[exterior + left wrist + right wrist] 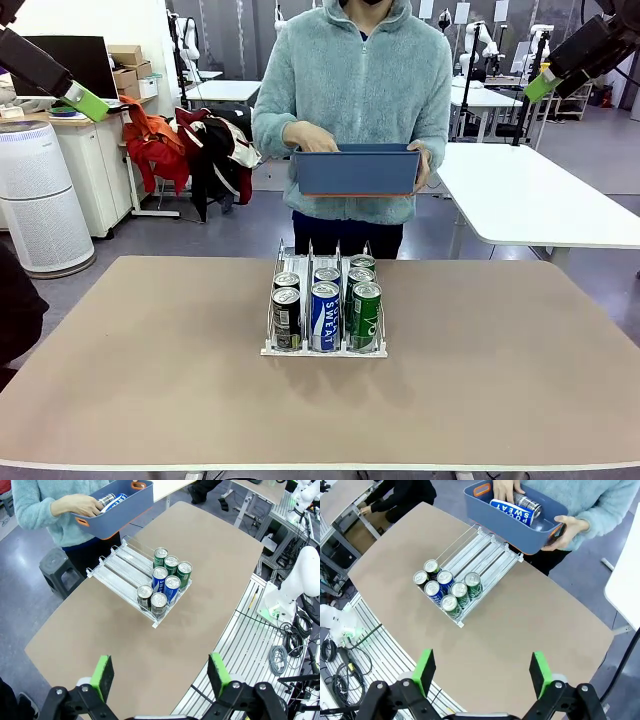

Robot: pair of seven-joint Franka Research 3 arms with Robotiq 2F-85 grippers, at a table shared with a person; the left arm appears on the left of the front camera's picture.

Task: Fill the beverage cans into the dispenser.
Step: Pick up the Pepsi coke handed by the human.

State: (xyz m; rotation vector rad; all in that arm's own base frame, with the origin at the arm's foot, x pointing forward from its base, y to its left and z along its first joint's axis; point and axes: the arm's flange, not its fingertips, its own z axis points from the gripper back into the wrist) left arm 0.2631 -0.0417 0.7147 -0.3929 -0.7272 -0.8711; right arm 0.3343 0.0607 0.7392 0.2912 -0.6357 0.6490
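Observation:
The clear three-lane dispenser (pixel 324 262) stands mid-table. Several beverage cans (pixel 325 315) sit at its near end, two black on the left, two blue "SWEAT" in the middle, three green on the right. More cans lie in a blue bin (pixel 355 170) that the person holds over the far edge, among them a blue one (pixel 512 510) and a dark one (pixel 527 502). One hand (pixel 75 504) reaches into the bin. My left gripper (pixel 161 675) and my right gripper (pixel 482 672) hang open and empty, high up at the table's left and right ends, far from the dispenser (pixel 127 562) (pixel 482 555).
In the front view the left gripper (pixel 90 103) is at top left and the right gripper (pixel 540 86) at top right. The far halves of the dispenser lanes are bare. A white table (pixel 540 200) stands behind on the right, an air purifier (pixel 40 200) on the left.

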